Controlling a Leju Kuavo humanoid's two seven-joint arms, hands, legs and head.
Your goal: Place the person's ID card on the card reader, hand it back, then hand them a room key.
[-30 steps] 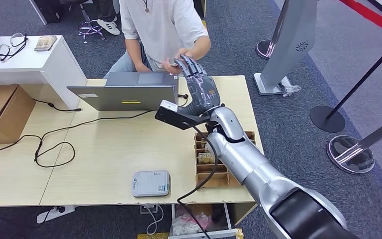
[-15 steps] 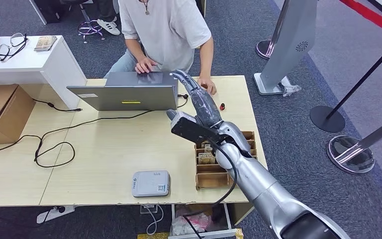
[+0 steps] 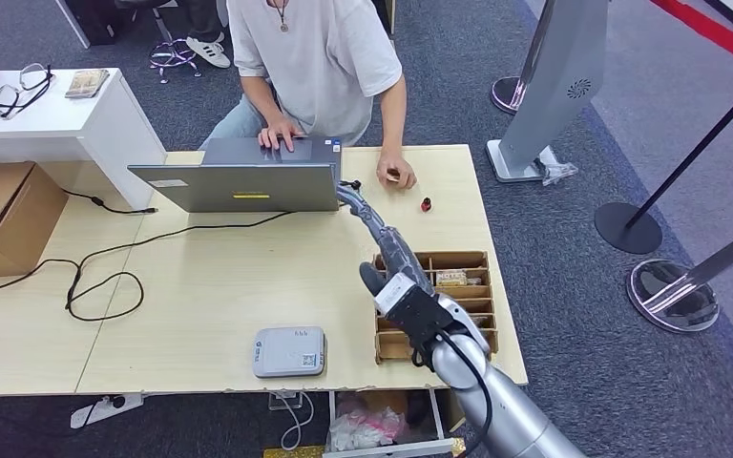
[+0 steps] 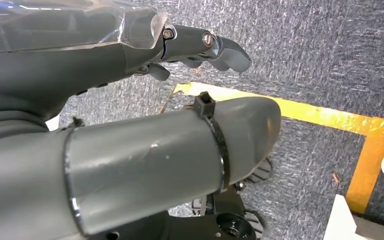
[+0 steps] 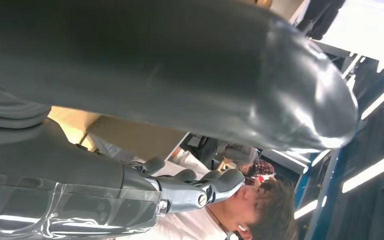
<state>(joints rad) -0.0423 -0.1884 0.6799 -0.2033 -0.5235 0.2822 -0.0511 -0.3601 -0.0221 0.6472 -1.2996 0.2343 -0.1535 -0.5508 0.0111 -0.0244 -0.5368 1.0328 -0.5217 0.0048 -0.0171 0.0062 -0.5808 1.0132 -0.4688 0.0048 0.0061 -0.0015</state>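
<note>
- The fingers (image 3: 361, 207) of the right hand (image 3: 388, 250) are stretched out straight and released, grasping nothing; they hang above the pale wooden surface (image 3: 210, 286), pointing towards the grey open laptop (image 3: 239, 186).
- The left hand (image 4: 130, 50) hangs over the carpet, fingers loosely spread and empty.
- Just under the right wrist is the brown cardboard compartment tray (image 3: 482, 305), with printed key cards (image 3: 451, 278) lying in a far slot.
- A small item sits under the person's hand (image 3: 396, 175); it is probably the ID card, but it is too small to tell.
- The handing back looks done, so the room key is next: draw the wrist back over the tray, come down straight into one slot, and pinch a single card by its edge without snagging the dividers.
- The grey square card reader (image 3: 289, 351) lies well apart, near the surface's front edge.
</note>
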